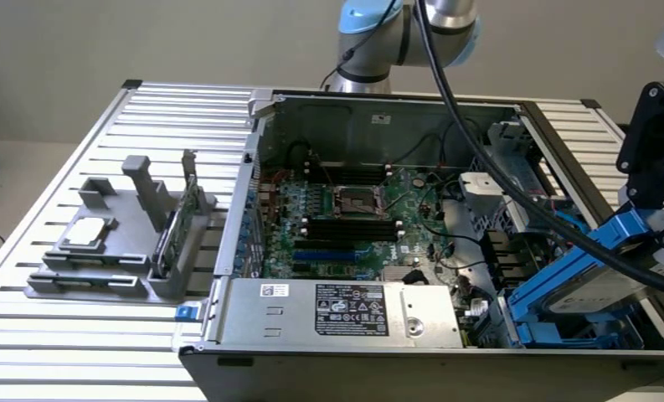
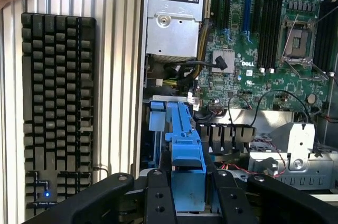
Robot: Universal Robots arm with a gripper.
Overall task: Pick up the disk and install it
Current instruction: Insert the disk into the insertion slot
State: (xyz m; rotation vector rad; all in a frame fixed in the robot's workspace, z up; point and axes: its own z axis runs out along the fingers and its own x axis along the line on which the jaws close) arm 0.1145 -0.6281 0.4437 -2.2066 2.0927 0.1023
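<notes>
The disk (image 1: 589, 285) is silver-grey with bright blue rails along its sides. The hand (image 2: 190, 197) around it is black. The table (image 1: 74, 352) is silver with long straight stripes. The computer case (image 1: 421, 381) is dark grey. The board (image 1: 354, 209) inside it is green with black slots. The box (image 1: 343, 311) at the front of the case is silver with a black-and-white sticker. The keyboard (image 2: 58, 102) is black with one small blue light. The rack (image 1: 114, 280) on the table is grey, and the card (image 1: 178, 230) standing in it is green. The arm (image 1: 382, 33) is silver with pale blue caps. Its cable (image 1: 441, 75) is black.
</notes>
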